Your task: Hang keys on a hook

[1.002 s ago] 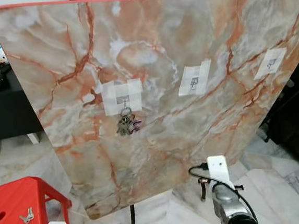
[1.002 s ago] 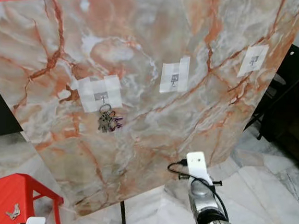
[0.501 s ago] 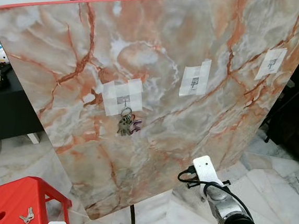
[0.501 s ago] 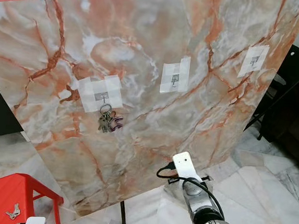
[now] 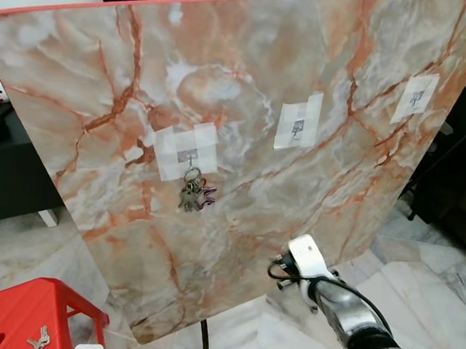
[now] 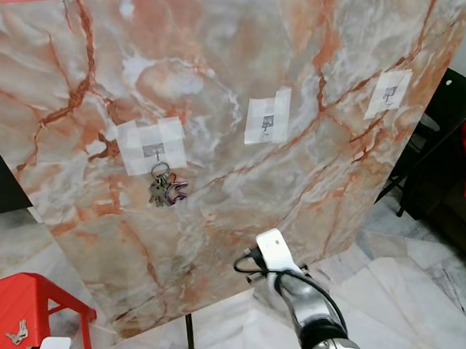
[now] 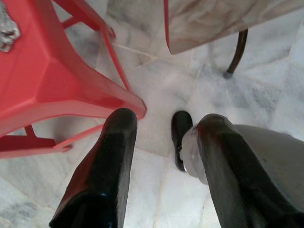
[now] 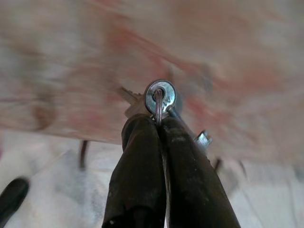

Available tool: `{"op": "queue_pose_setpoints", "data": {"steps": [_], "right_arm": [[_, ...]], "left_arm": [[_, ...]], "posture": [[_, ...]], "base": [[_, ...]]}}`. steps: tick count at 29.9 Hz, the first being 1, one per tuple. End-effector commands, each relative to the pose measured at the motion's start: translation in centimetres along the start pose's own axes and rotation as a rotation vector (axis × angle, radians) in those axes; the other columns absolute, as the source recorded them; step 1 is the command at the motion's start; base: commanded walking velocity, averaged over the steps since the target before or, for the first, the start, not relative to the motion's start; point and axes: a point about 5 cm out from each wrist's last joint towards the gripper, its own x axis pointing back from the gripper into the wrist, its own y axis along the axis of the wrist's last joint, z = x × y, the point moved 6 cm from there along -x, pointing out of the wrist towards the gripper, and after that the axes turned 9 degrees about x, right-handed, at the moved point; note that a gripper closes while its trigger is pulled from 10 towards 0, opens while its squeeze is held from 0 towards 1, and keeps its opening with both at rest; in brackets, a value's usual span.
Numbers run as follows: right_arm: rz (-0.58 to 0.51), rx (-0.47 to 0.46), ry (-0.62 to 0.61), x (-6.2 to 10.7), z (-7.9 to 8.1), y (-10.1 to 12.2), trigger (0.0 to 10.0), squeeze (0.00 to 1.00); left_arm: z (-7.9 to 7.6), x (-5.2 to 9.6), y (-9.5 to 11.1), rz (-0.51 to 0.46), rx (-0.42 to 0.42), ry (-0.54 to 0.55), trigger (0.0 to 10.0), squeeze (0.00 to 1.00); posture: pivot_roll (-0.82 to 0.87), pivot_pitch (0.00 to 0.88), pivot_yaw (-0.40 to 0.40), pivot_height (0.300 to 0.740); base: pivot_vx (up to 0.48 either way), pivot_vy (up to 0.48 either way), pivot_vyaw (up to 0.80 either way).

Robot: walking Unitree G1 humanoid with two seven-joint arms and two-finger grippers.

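Pinching metal keys [image 8: 160,97], right end effector [image 8: 159,124] faces veined marble board [image 5: 249,86].

A marble-patterned board [image 5: 249,86] stands tilted on thin dark legs, bearing three taped hooks [image 5: 187,152]; a bunch of keys [image 5: 193,195] hangs from the leftmost. On the pale marble floor [image 5: 436,282], a red stool [image 5: 21,315] carries another set of keys [image 5: 38,338]

You get even, bright indoor light on the marble board [image 5: 245,127], head views sharp, soft sheen on the left gripper's fingers [image 7: 102,185], board beyond the right gripper [image 8: 159,121] smeared with blur.
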Motion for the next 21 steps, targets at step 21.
{"op": "queue_pose_setpoints", "data": {"steps": [21], "right_arm": [[0.446, -0.380, 0.021, 3.6, 8.6, -15.2, 10.0, 0.00]], "left_arm": [[-0.8, 0.5, 0.2, -0.082, -0.055, -0.043, 10.0, 0.00]], "posture": [[0.04, 0.000, -0.031, 0.728]], "base": [[0.000, 0.000, 0.00]]}}
